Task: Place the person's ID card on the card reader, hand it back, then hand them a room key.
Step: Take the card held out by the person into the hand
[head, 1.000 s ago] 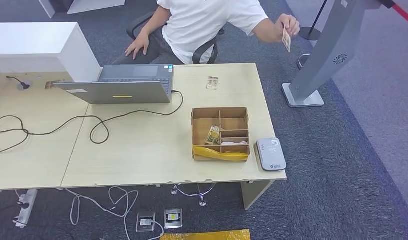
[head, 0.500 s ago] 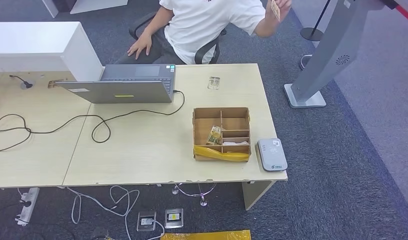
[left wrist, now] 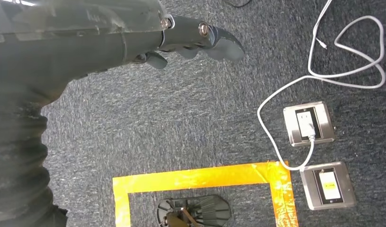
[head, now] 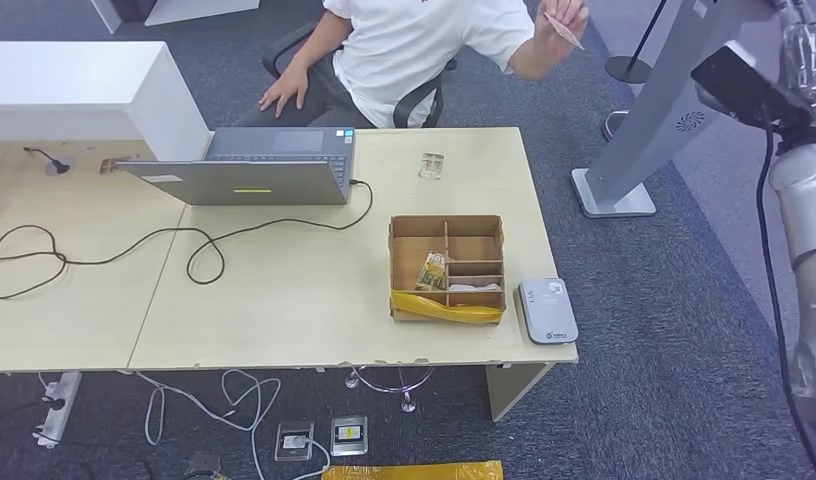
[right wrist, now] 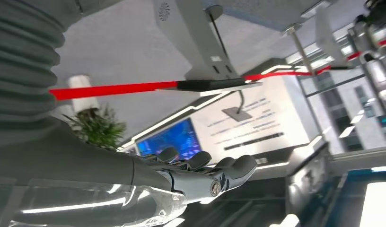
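On the pale wooden bench [head: 284, 300], which stands on dark grey carpet, a half-open laptop [head: 254, 170] sits near the far edge with a black cable [head: 199, 245] looping across the top toward the left. Toward the right end rests a cardboard divider box [head: 447, 268] with yellow tape along its near wall and something small lying in its compartments, and just beside it, at the bench's near right corner, lies the grey card reader [head: 547, 310]. A person in a white shirt [head: 424, 50] sits behind the bench, holding the ID card [head: 561, 28] raised in one hand, well apart from the reader. A grey kiosk stand [head: 649, 120] rises to the right of the bench. Under the bench, white cords trail past two floor sockets [left wrist: 319, 151] and a frame of orange tape [left wrist: 200, 179]. The right arm is lifted high at the right side, its right hand [right wrist: 205, 172] empty, fingers loosely extended. The left hand [left wrist: 196, 42] hangs over the carpet, empty, fingers slightly curled but apart.
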Robot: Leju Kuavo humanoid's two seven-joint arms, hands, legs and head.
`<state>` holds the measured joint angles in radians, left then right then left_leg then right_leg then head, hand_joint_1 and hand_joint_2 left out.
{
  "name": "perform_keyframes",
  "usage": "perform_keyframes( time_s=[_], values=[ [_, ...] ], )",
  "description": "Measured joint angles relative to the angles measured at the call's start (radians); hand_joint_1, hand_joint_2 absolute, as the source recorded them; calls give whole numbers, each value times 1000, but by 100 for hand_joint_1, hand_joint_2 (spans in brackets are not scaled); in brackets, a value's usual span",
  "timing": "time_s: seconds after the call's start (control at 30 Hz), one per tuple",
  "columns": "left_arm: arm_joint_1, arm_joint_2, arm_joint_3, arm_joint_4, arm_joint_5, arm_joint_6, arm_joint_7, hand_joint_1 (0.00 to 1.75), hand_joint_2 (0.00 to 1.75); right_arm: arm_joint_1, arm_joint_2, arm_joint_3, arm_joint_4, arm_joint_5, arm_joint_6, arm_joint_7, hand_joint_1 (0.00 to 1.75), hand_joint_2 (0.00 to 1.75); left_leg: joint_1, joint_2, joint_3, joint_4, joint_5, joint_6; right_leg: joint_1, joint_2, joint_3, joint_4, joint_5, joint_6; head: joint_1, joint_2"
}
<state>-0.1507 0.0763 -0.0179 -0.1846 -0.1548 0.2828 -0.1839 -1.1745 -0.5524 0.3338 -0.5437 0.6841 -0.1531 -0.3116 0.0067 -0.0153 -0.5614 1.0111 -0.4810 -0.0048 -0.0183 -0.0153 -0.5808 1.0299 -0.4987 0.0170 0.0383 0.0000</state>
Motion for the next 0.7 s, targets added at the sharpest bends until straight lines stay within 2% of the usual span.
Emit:
perform_keyframes(
  time_s=[0.37,0.7],
  values=[
    [-9,16,-27,-3,-5,-14,1,0,175,-36,92,190,-22,126,24,-14,0,175,0,1,0,0,1,-1,0,2,-1,0,0,0,0,0],
    [-14,22,-49,-3,-5,-18,12,0,175,-48,127,262,-19,136,23,-14,0,175,0,2,0,0,0,-1,0,4,-1,0,0,0,0,0]
  ],
)
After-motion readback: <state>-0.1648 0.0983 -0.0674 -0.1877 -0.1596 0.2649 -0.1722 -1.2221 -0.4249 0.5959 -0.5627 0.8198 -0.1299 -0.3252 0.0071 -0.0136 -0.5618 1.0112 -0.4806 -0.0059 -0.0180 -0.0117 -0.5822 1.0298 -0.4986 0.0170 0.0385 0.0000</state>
